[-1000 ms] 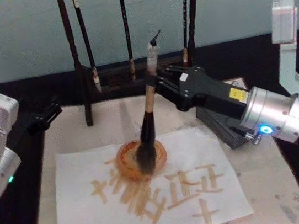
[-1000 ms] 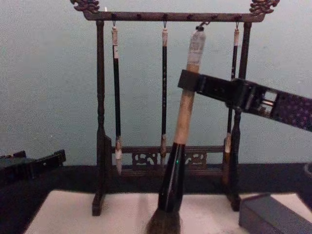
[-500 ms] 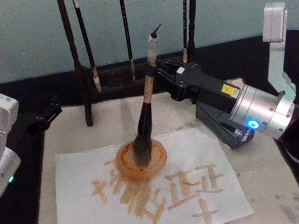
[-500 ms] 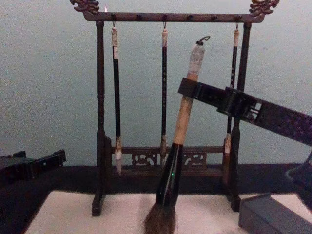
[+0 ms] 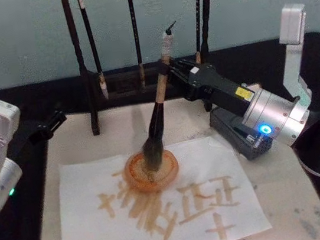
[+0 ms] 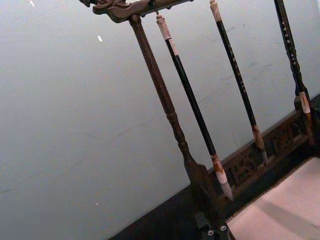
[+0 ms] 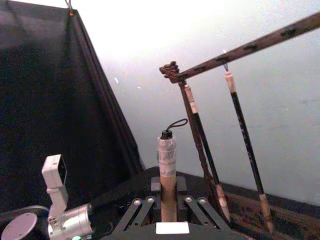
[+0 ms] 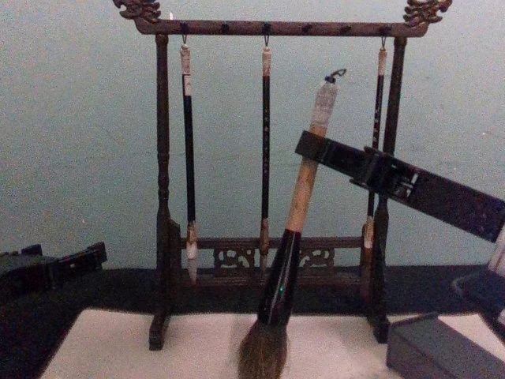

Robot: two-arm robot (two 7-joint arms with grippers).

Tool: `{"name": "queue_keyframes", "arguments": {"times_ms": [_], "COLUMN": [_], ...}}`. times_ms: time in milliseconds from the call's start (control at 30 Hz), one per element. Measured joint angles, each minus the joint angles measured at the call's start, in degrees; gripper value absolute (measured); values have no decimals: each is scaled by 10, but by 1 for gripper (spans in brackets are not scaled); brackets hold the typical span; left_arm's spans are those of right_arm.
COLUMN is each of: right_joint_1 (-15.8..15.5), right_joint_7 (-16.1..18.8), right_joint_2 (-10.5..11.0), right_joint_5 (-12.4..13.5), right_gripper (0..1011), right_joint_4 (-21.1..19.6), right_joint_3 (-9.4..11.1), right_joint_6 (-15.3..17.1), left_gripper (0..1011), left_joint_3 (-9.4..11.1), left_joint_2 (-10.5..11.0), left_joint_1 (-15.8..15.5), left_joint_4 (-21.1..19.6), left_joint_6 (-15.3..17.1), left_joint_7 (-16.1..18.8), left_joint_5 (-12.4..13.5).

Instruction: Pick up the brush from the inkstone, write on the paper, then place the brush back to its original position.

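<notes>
Right pincer [image 5: 166, 76] is clamped on the brush [image 5: 159, 105] high on its tan shaft in the head view. That high hold leaves the bristle head free, and the looped end leans toward 1 o'clock. The bristles sit in a round orange-brown dish [image 5: 151, 172] at the 12 o'clock edge of the paper [image 5: 91, 225], just above tan strokes [image 5: 201, 201], so I judge this to be the dipping step. At 3 o'clock of the paper the inkstone [image 5: 228, 127] lies partly under the working arm, handy for the return. Parked at the 9 o'clock edge of the table [image 5: 290, 197] is the left pincer [image 5: 51, 120]; it is open.

From the left wrist, the rack [image 6: 160, 95] and its thin brushes [image 6: 192, 105] hang untouched.

From the right wrist, the pincer [image 7: 165, 196] closes on the shaft just below the whitish wrapped end [image 7: 167, 150].

From the chest, the brush [image 8: 298, 205] tilts with its bristles [image 8: 262, 351] low over the table [image 8: 118, 339]; contact is cut off. The inkstone [image 8: 430, 347] waits at 3 o'clock of them.
</notes>
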Motion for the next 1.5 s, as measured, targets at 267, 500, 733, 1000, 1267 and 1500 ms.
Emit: {"name": "queue_keyframes", "arguments": {"times_ms": [267, 500, 733, 1000, 1267, 1500], "right_joint_1": [1, -2, -5, -12, -15, -16], "right_joint_7": [6, 14, 14, 6, -2, 1], "right_joint_2": [-12, -21, -23, -23, -28, -33], "right_joint_5": [16, 35, 47, 60, 70, 83], "right_gripper": [182, 182, 182, 182, 182, 181], "right_joint_4": [30, 57, 74, 83, 93, 94], "right_joint_3": [10, 20, 30, 42, 49, 51], "right_joint_6": [-1, -4, -4, -4, -1, 3], "left_gripper": [1002, 1002, 1002, 1002, 1002, 1002], "left_joint_3": [0, 0, 0, 0, 0, 0], "left_joint_2": [0, 0, 0, 0, 0, 0], "left_joint_1": [0, 0, 0, 0, 0, 0], "left_joint_4": [0, 0, 0, 0, 0, 0], "left_joint_6": [0, 0, 0, 0, 0, 0], "left_joint_7": [0, 0, 0, 0, 0, 0], "left_joint_5": [0, 0, 0, 0, 0, 0]}}
